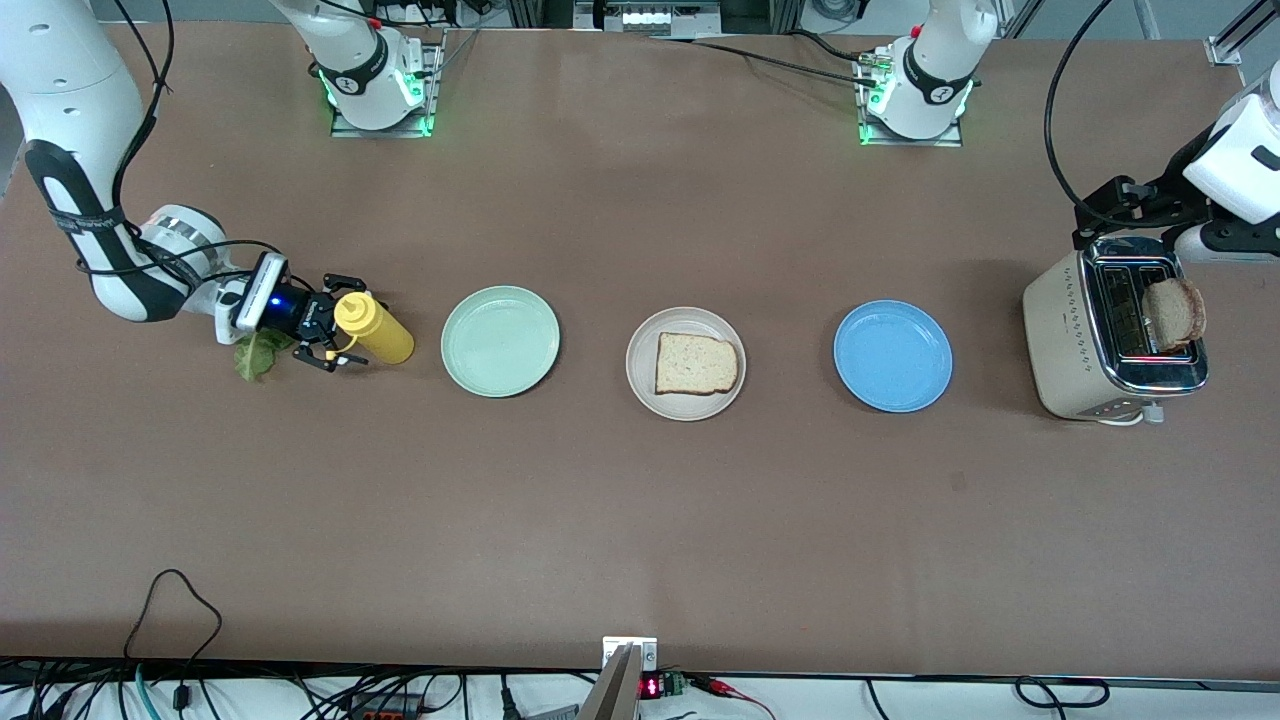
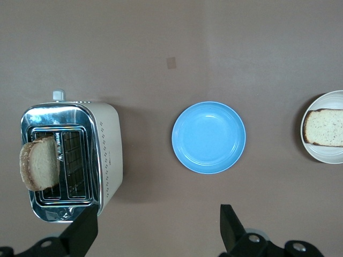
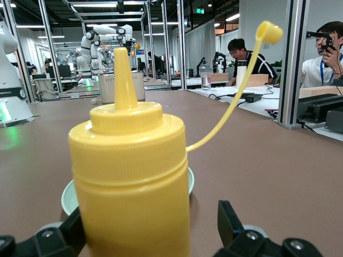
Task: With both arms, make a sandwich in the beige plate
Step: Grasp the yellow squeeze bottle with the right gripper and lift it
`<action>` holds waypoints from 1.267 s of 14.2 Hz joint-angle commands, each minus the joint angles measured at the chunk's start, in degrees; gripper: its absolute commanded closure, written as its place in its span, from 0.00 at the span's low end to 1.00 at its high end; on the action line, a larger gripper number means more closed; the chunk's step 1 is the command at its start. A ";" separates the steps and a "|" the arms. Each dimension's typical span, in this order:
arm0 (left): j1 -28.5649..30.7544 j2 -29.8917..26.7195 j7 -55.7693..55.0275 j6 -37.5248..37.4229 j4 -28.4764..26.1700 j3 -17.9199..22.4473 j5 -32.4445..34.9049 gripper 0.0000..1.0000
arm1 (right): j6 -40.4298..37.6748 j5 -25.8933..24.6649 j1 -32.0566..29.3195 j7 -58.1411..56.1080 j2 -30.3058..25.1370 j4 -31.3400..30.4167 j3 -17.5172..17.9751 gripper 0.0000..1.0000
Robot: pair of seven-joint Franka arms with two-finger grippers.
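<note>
Front view: I'm seeing one bread slice (image 1: 697,363) lying on the beige plate (image 1: 640,382); lettuce (image 1: 256,356) and second slice (image 1: 1176,313) are waiting. Left tool (image 2: 155,233) is hanging spread over the toaster (image 1: 1062,345) at 3 o'clock; right tool (image 1: 333,335) is standing spread around the mustard bottle (image 1: 375,328) at 9 o'clock.

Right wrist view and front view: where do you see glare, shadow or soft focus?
Right wrist view: the yellow squeeze bottle fills the frame, sharp enough; ceiling strip lights glare in the room above it. Front view: light is even, green lamps glow at both arm bases, and the toaster throws a soft shadow on the table.
</note>
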 commanded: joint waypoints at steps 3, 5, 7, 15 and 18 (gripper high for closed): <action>-1.07 -0.60 1.75 0.79 -0.80 1.27 1.06 0.00 | -0.71 1.84 0.47 -4.77 1.25 0.04 -0.19 0.00; -1.07 -0.60 1.75 0.52 -0.80 1.19 1.06 0.00 | -0.80 1.93 0.56 -4.77 1.25 0.04 -0.01 0.06; -1.15 -0.51 1.75 0.08 -0.36 1.10 1.06 0.00 | -0.80 2.37 1.35 -4.77 1.25 0.04 -0.01 0.35; -1.07 -0.51 1.84 0.08 -0.27 0.75 1.06 0.00 | 0.08 2.37 4.15 0.13 0.11 2.58 -0.19 0.62; -1.07 -0.51 1.75 0.08 -0.27 0.75 0.97 0.00 | 9.02 1.58 9.95 12.34 -6.38 4.52 -0.36 0.62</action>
